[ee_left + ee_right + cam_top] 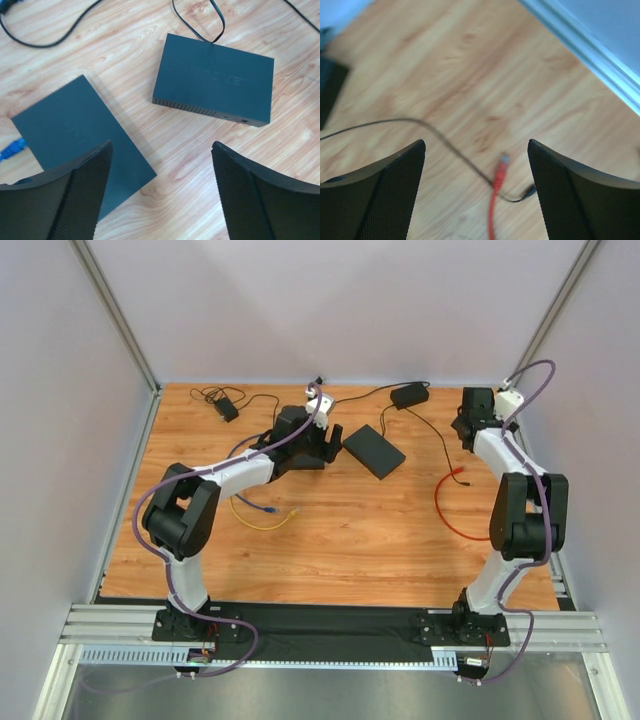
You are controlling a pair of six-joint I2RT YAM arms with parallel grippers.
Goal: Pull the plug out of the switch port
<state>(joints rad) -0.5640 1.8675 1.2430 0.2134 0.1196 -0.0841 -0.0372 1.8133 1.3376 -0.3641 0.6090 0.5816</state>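
Left wrist alone shows blue plug against switch, its end effector wide.

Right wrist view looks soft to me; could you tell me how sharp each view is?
Right wrist: motion-blurred, the red cable smeared. Left wrist: crisp on the far switch, the blue plug slightly soft. Top external: sharp, evenly lit, faint shadows.

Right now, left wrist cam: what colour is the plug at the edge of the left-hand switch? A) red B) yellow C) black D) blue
D: a blue plug meets the left edge of the left-hand switch, and the left pincer hangs open above it, holding nothing.
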